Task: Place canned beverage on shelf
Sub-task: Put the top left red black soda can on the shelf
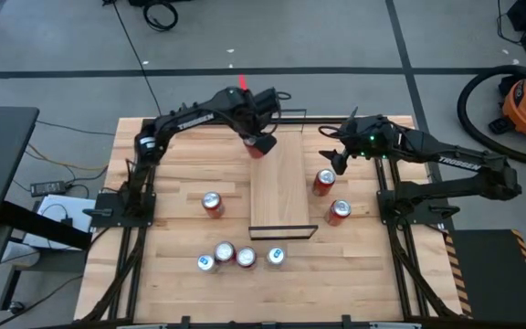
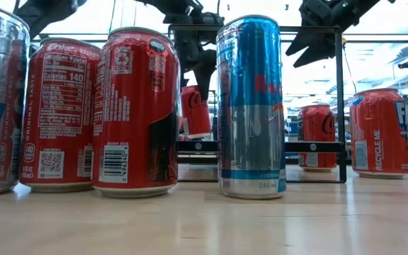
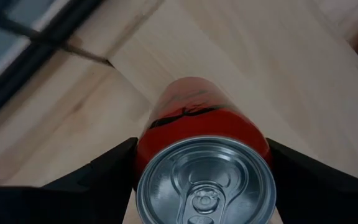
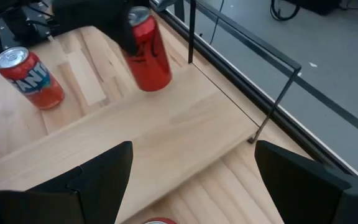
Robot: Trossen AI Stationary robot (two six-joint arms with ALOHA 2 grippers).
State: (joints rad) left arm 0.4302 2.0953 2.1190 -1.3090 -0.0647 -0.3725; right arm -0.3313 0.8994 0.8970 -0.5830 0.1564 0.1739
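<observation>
The left gripper (image 1: 259, 143), closed on a red can (image 4: 148, 53), hovered seemingly just above the shelf (image 1: 279, 187) at its twelve o'clock end, mid-placement, needing lowering then release.

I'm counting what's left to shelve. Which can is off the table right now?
The red can clamped in the left end effector, hanging over the shelf's far end. All the other cans stand on the tabletop.

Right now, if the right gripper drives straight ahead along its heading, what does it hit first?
Probably the shelf board, since the open right gripper angles down at it. The red can held by the left gripper lies farther along; depth is unclear.
</observation>
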